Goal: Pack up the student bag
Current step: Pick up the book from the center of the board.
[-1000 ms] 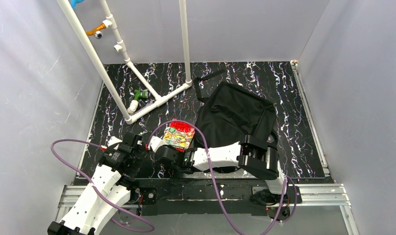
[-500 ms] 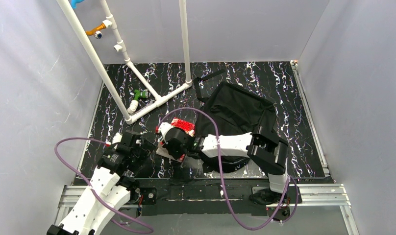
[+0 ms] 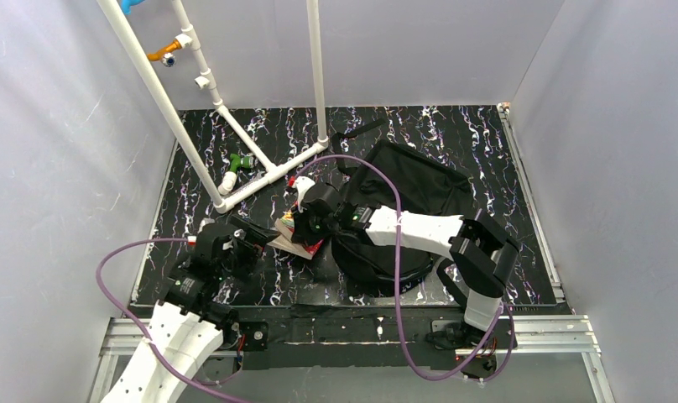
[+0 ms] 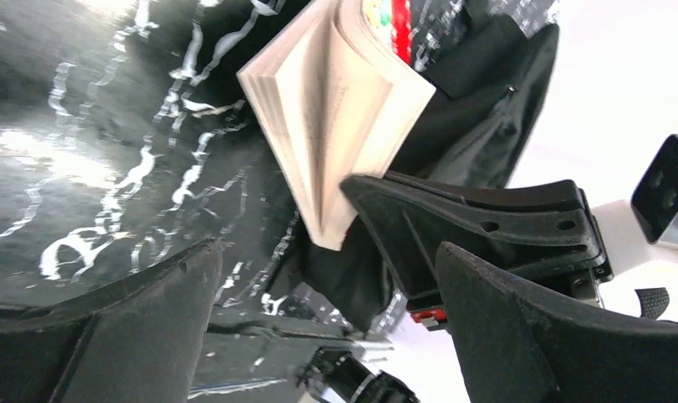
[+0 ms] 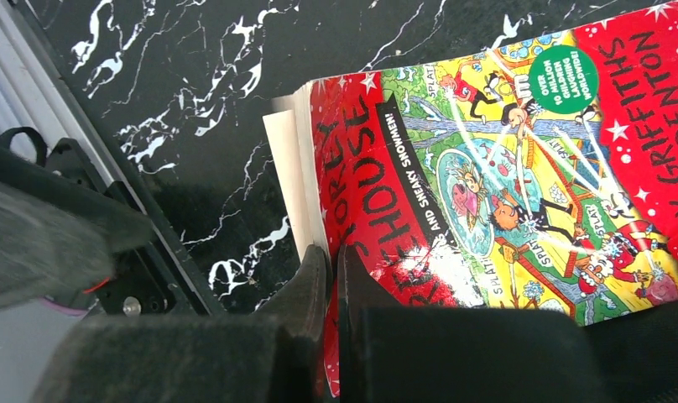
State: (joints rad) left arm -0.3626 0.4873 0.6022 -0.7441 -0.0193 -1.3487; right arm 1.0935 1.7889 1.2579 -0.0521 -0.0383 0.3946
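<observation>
The student bag point(image 3: 415, 180), a big black soft backpack, lies right of centre with a strap toward the back; its fabric also shows behind the book point(image 4: 499, 92). A paperback book point(image 3: 295, 235) with a red and yellow cartoon cover point(image 5: 520, 159) hangs tilted off the table beside the bag's left edge, its pages fanning open point(image 4: 336, 117). My right gripper point(image 3: 309, 220) is shut on the red cover's edge point(image 5: 333, 260). My left gripper point(image 3: 250, 238) stands wide open just left of and below the book point(image 4: 331, 269), touching nothing.
A white pipe frame point(image 3: 273, 173) crosses the back left, with a green and white fitting point(image 3: 237, 165) lying beside it. Purple cables point(image 3: 122, 256) loop round both arms. A metal rail point(image 3: 529, 323) runs along the table's near edge. Grey walls enclose three sides.
My right gripper closed on the book's cover, lifted it off the table and tilted it beside the bag. The left gripper advanced toward the book, staying open.
</observation>
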